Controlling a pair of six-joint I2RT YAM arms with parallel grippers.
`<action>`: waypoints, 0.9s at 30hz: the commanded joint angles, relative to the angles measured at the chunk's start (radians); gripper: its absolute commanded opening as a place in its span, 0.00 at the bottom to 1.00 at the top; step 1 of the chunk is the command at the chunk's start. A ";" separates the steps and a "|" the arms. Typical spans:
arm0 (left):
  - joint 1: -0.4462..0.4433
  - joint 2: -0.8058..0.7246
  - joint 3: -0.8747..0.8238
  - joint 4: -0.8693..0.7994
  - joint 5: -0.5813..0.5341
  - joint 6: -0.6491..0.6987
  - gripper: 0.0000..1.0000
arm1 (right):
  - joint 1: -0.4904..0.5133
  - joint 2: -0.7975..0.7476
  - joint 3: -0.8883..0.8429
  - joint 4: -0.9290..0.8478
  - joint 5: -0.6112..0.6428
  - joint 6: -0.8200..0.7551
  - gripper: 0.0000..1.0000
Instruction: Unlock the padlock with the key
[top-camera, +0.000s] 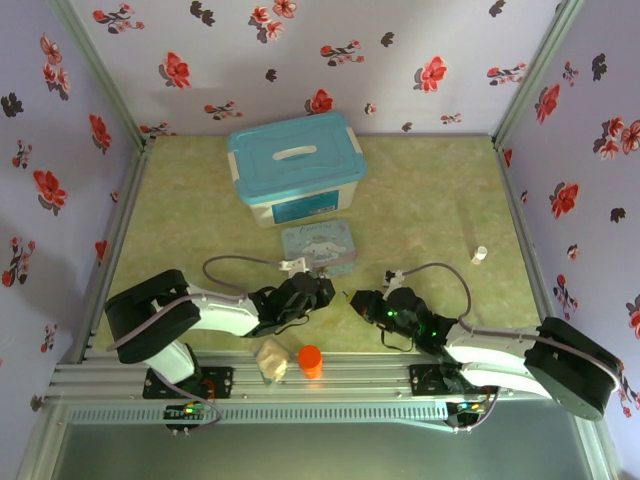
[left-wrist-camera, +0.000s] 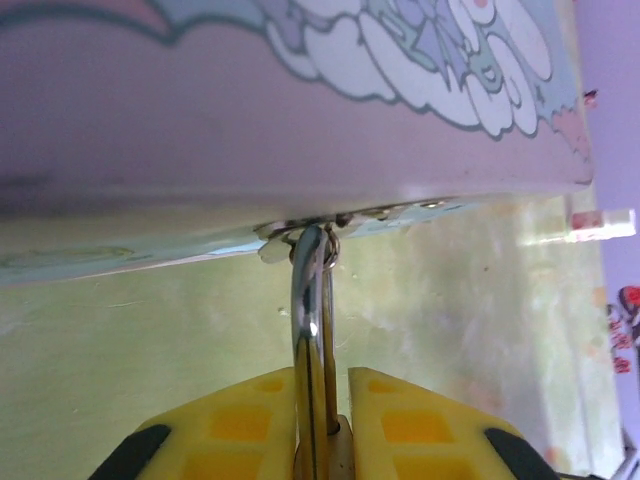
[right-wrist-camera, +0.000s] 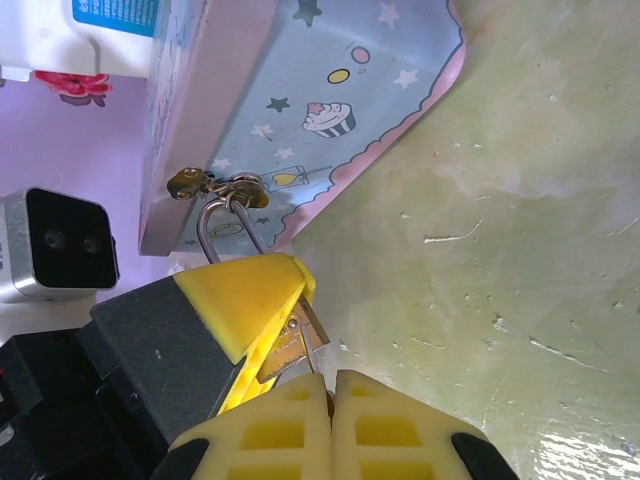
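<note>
The brass padlock (right-wrist-camera: 285, 352) hangs by its silvery shackle (left-wrist-camera: 310, 320) from the latch of the pale-blue cartoon tin (top-camera: 318, 247). My left gripper (left-wrist-camera: 322, 375) is shut on the padlock's body, one yellow finger on each side. In the right wrist view that left finger (right-wrist-camera: 250, 295) covers most of the brass block. My right gripper (right-wrist-camera: 331, 378) is shut on the thin silvery key (right-wrist-camera: 309, 345). The key's blade is still short of the keyhole in the padlock's bottom face. From above, both grippers are close together just in front of the tin, the left (top-camera: 315, 290) and the right (top-camera: 357, 298).
A white storage box with a blue lid (top-camera: 295, 165) stands behind the tin. An orange cylinder (top-camera: 310, 360) and a cream lump (top-camera: 271, 360) sit by the near rail. A small white tube (top-camera: 479, 255) lies at the right. Flowered walls close in three sides.
</note>
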 joint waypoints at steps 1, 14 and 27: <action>0.003 -0.012 -0.019 0.201 -0.051 -0.098 0.00 | 0.007 0.022 0.005 0.088 0.011 0.033 0.00; 0.017 0.013 -0.036 0.328 -0.066 -0.212 0.00 | 0.031 0.081 -0.015 0.250 0.001 0.038 0.00; 0.019 0.012 -0.041 0.379 -0.053 -0.235 0.00 | 0.027 0.074 -0.012 0.264 0.012 0.018 0.00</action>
